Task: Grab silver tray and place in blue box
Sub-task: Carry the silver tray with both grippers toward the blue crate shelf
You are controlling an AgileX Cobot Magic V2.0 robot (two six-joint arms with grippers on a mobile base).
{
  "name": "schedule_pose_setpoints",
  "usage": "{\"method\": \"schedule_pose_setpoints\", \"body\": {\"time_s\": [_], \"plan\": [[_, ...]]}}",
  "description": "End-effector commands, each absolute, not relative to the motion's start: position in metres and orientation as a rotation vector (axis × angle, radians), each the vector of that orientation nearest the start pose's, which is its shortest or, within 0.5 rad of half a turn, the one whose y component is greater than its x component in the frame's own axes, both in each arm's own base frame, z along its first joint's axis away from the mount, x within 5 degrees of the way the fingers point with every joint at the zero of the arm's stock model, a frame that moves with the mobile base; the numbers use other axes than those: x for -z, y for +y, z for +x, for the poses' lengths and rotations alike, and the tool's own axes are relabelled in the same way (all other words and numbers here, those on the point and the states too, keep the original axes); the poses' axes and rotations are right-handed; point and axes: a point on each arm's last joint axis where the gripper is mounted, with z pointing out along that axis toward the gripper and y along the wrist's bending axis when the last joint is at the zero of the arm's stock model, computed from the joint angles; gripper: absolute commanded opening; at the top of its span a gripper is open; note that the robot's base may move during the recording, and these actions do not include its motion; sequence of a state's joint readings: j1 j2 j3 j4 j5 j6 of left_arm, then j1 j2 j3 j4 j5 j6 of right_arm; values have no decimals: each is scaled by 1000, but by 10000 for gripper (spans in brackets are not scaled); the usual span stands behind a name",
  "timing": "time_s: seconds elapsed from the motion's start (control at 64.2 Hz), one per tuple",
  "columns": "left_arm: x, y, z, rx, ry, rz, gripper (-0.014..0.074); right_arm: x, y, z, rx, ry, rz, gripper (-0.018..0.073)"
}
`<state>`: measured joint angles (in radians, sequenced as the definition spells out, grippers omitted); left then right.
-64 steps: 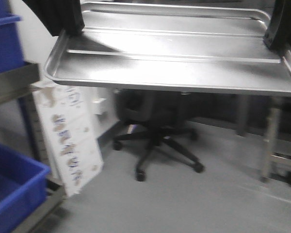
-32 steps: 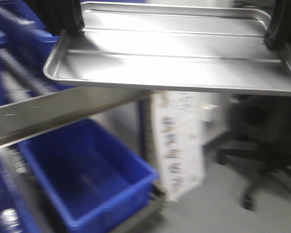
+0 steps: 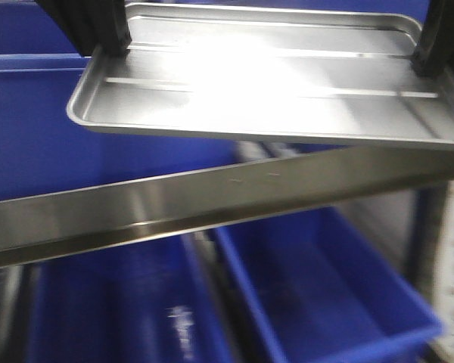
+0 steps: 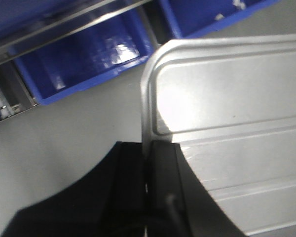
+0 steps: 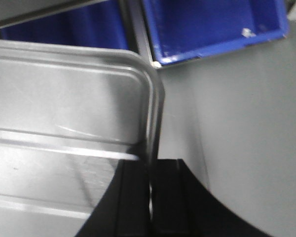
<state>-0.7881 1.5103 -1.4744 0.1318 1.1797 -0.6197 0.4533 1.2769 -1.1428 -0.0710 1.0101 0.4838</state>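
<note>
Silver tray (image 3: 265,83): shiny and shallow, with two long ridges along its base. It hangs roughly level in the air between my two end effectors, with nothing on it.
Left end effector (image 4: 148,158): black fingers clamped on the tray's left rim, which runs between them.
Right end effector (image 5: 151,177): clamped the same way on the right rim, near a rounded corner.
Steel shelf rail (image 3: 212,200): a slanted grey band below the tray and ahead of both end effectors, not touching the tray.
Blue box (image 3: 30,128): I take it to be the tall blue wall with a paler rim line, beyond the tray toward the left end effector's side. Blur hides any ribs, so I cannot be sure.
Low blue bins (image 3: 325,287): two open bins under the rail, below and ahead of the end effectors. Both wrist views show blue bins and grey floor (image 4: 64,133) beyond the tray's edges.
Step in hand: carrying. The tray is lifted and gripped at both ends, and is not yet over or in the box.
Next move, as I judge it: bring both end effectors forward together at equal height until the tray is over the box opening, clear of rail and rim. Then lower it flat and release both sides at once.
Risk: uneven arm motion could twist the thin rim or slip it from the fingers.
</note>
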Motion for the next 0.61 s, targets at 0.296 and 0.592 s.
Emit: {"method": "schedule_pose_setpoints", "body": {"time_s": [0.296, 0.592], "plan": [[-376, -193, 218, 140, 2702, 257, -105, -354, 96, 229, -176, 2545, -8, 59], [-376, -193, 218, 140, 2702, 257, -105, -354, 96, 229, -176, 2545, -8, 59]]}}
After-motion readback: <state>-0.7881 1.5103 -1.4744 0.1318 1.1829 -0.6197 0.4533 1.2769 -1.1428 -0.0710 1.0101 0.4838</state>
